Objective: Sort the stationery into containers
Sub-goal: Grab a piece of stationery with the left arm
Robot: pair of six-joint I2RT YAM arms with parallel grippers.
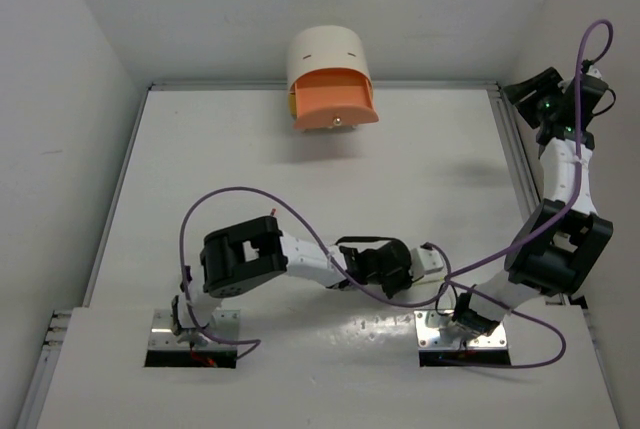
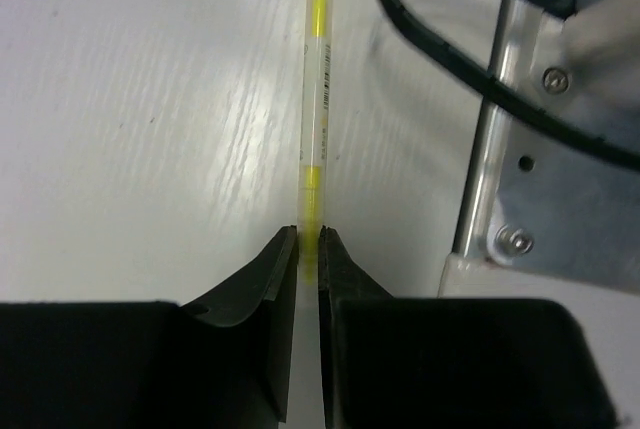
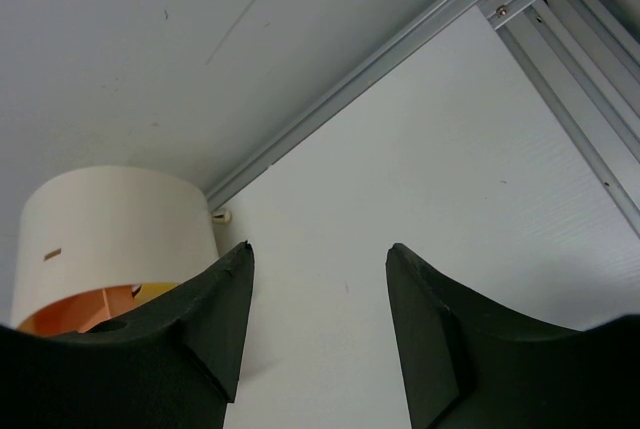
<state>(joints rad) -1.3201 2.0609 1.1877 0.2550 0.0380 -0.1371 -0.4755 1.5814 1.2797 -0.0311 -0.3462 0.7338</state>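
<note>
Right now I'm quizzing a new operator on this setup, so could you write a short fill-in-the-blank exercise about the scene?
1. The left tool is shut on a thin ____ stick.
2. The right tool is ____, with nothing between its fingers.
3. The drawer sticking out of the cream box is ____.
Missing words: yellow; open; orange.
</note>
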